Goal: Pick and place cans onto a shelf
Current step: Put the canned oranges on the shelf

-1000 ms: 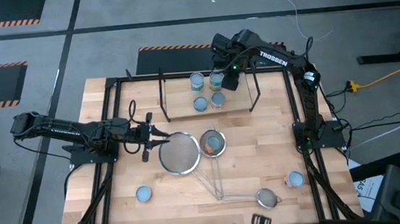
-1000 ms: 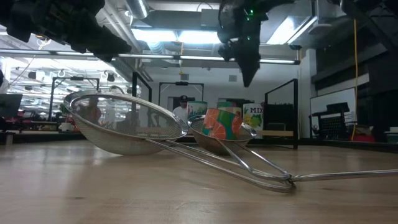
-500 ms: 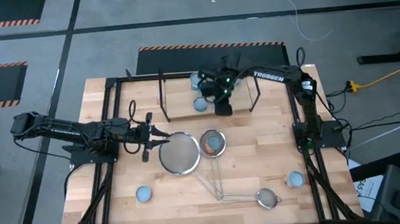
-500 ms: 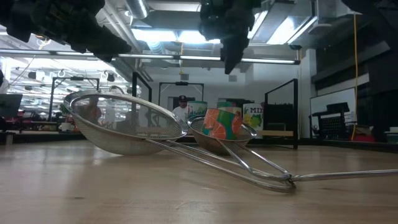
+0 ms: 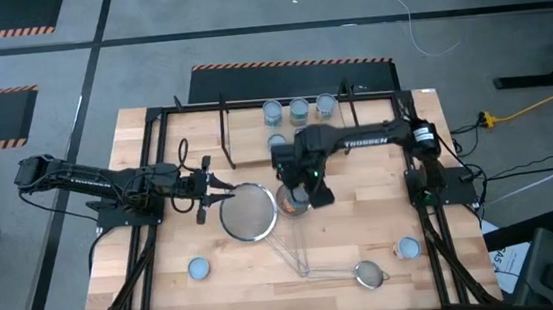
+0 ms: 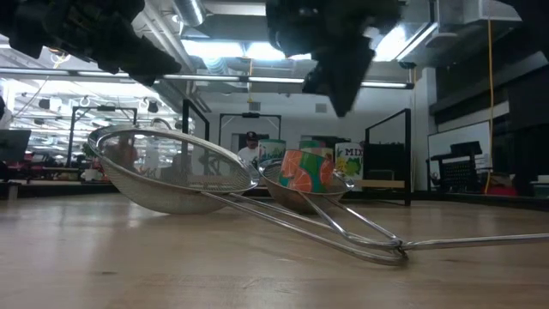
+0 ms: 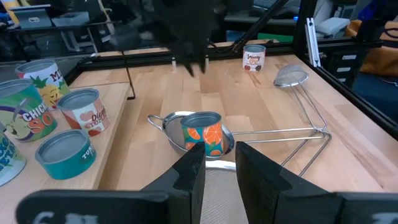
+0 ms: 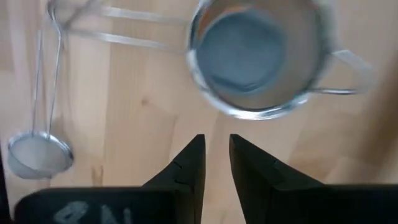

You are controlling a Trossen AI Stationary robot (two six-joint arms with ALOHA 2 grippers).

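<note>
Swinging away from the shelf (image 5: 255, 135) at the table's far edge, the right gripper (image 5: 312, 194) now hovers mid-table above the orange-labelled can (image 7: 204, 133), which stands upright inside the small strainer (image 8: 261, 56). Its fingers are slightly parted and hold nothing. That can lies just ahead of its fingertips, axis vertical, so the coming move looks like a short advance and straight descent. Nearby, the left gripper (image 5: 202, 192) waits beside the large strainer (image 5: 248, 211), narrowly open, also empty

Right arm reaches across to table centre, right gripper (image 5: 312, 194) pointing down, fingers narrowly apart (empty); left gripper (image 5: 221, 188) nearly level, also narrowly open and empty.
</note>
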